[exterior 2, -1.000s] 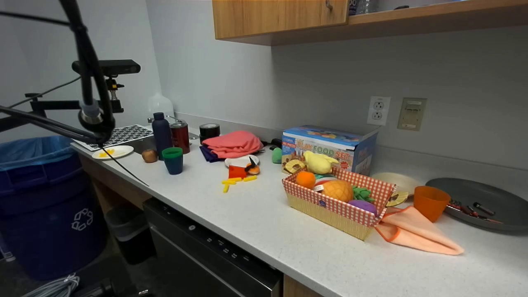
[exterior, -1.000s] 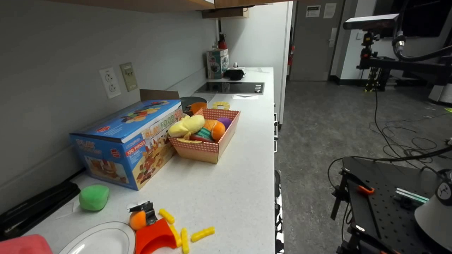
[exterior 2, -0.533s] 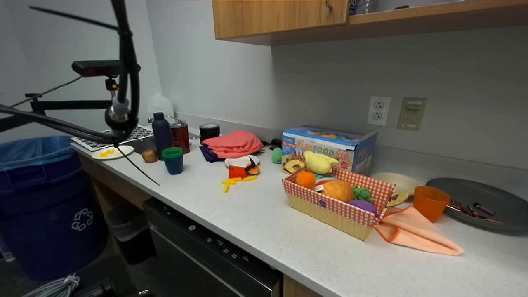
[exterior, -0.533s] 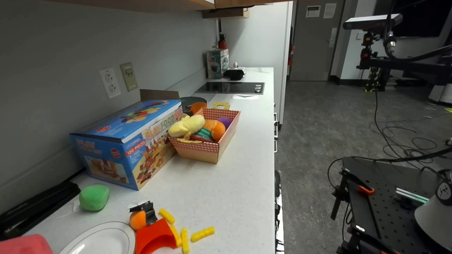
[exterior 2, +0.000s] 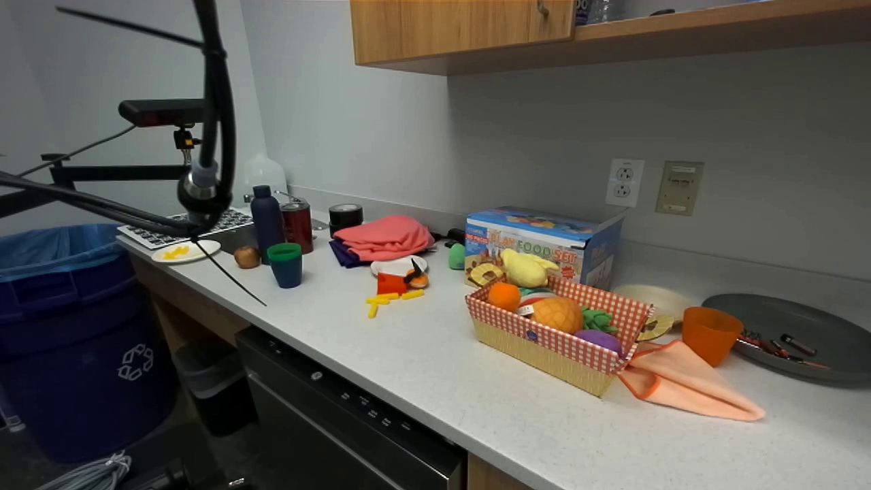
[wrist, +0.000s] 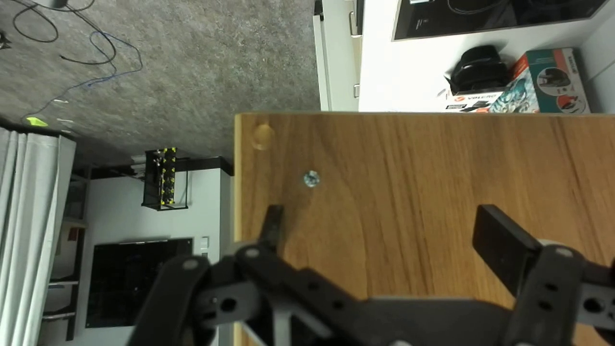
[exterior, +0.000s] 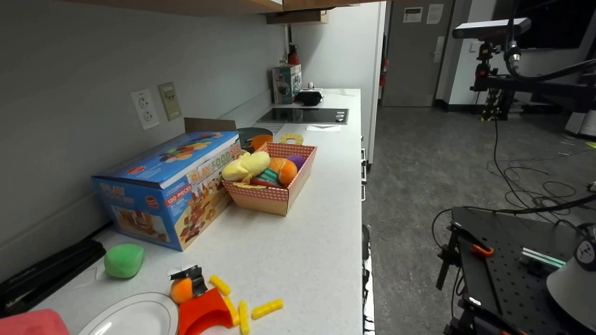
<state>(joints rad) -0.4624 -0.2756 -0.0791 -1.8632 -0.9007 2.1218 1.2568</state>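
Note:
My gripper is open in the wrist view, its two black fingers wide apart with nothing between them. A wooden cabinet panel with a screw fills the space in front of the fingers. I cannot tell whether they touch it. The gripper is out of view in both exterior views. On the counter stands a red-checked basket, also seen in an exterior view. It holds a yellow plush toy, an orange, a plush pineapple and a purple item. A blue play-food box stands beside it.
Wooden cabinets overhang the counter. A camera mount and hanging cables are near the arm. A red holder, yellow sticks, a green cup, a navy bottle and a grey tray are on the counter.
The arm's cable and connector have swung right in one exterior view and slightly left in another, mostly in the first half second. The counter objects have not moved.

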